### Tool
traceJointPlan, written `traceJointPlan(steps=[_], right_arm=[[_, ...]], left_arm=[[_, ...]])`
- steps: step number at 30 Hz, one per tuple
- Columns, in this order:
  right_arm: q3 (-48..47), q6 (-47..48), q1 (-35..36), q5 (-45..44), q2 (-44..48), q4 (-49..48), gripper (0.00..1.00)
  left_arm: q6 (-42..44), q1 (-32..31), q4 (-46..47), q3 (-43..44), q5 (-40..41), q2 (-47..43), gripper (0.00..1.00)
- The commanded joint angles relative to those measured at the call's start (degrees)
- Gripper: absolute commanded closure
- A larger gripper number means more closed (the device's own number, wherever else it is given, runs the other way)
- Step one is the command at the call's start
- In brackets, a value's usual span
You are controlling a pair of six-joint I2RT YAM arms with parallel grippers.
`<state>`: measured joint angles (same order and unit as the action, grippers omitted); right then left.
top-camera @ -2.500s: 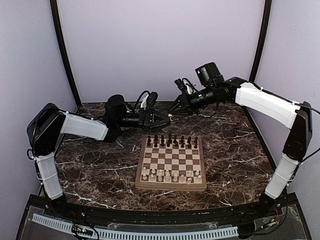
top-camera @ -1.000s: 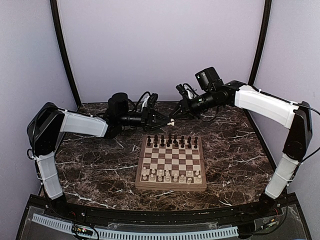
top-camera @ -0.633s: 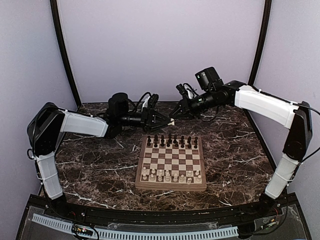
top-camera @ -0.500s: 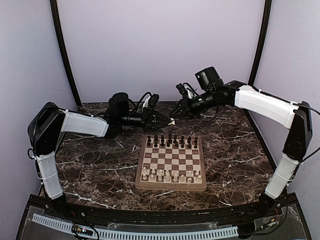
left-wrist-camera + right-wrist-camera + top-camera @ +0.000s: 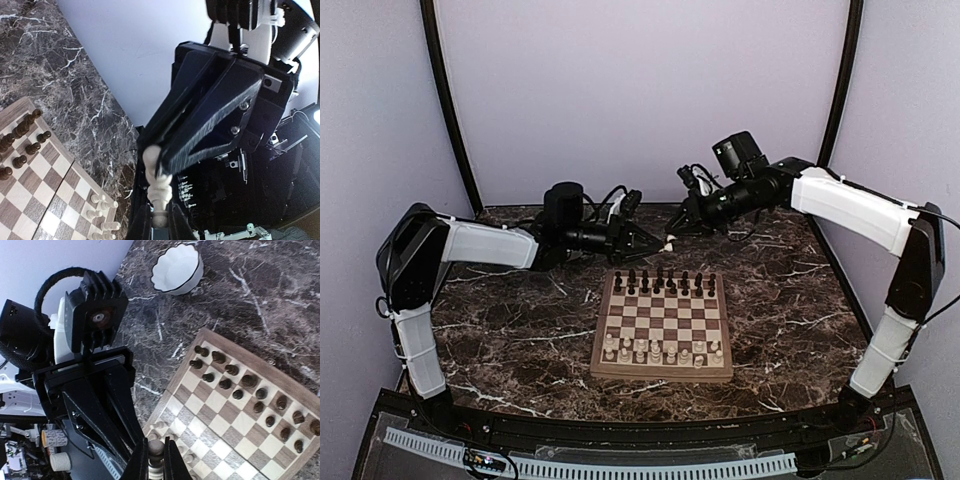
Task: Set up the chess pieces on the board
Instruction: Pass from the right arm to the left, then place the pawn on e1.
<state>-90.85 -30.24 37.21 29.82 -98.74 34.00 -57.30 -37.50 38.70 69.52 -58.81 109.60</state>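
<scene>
Above the table behind the board (image 5: pixel 661 374), my two grippers meet on one cream-white chess piece (image 5: pixel 668 241). My left gripper (image 5: pixel 159 216) is shut on its base. My right gripper (image 5: pixel 155 454) is shut on its head, which looks dark in shadow in the right wrist view. In the left wrist view the piece (image 5: pixel 160 187) spans both sets of jaws, with the right gripper (image 5: pixel 161 162) clamped near its top. Dark pieces (image 5: pixel 663 281) fill the board's far rows. White pieces (image 5: pixel 660 351) fill the near rows.
A small white scalloped dish (image 5: pixel 178 267) stands on the dark marble table (image 5: pixel 500 340) beyond the board's far corner. Both arms stretch over the back of the table, close to the purple rear wall (image 5: pixel 640 90).
My left arm has stayed beside the right gripper. Its jaws have closed on the base of the white piece. The right gripper has kept its hold and shifted slightly right.
</scene>
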Motion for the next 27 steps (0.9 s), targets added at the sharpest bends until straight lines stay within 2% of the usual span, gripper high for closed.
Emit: traceJointPlan(steps=[1, 2, 3, 7, 11, 18, 27], right_arm=[[-5.5, 8.5, -1.2, -12.3, 1.9, 10.5, 0.96], [-5.5, 10.1, -1.2, -15.4, 2.3, 12.4, 0.96], [-4.6, 11.3, -1.2, -18.6, 3.1, 13.6, 0.97], [1.9, 12.9, -1.2, -23.0, 7.3, 14.1, 0.97], [8.2, 12.7, -1.2, -24.7, 11.1, 13.0, 0.97], [13.7, 14.3, -1.4, -27.2, 14.2, 11.9, 0.97], [15.3, 16.2, -1.6, -27.8, 14.8, 12.2, 0.97]], left_arm=[[11.6, 0.0, -22.5, 5.1, 2.5, -2.6, 0.90], [16.0, -0.2, -26.8, 6.2, 3.6, -3.0, 0.90], [18.5, -0.5, -35.9, 8.6, 5.9, -3.1, 0.90], [30.5, -3.0, -58.4, 16.3, 14.4, -2.1, 0.92], [36.9, -6.1, -73.2, 23.5, 21.7, 0.8, 0.92], [40.8, -11.7, -84.0, 31.8, 27.2, 5.7, 0.93], [42.2, -16.5, -89.3, 37.6, 31.5, 12.6, 0.93]])
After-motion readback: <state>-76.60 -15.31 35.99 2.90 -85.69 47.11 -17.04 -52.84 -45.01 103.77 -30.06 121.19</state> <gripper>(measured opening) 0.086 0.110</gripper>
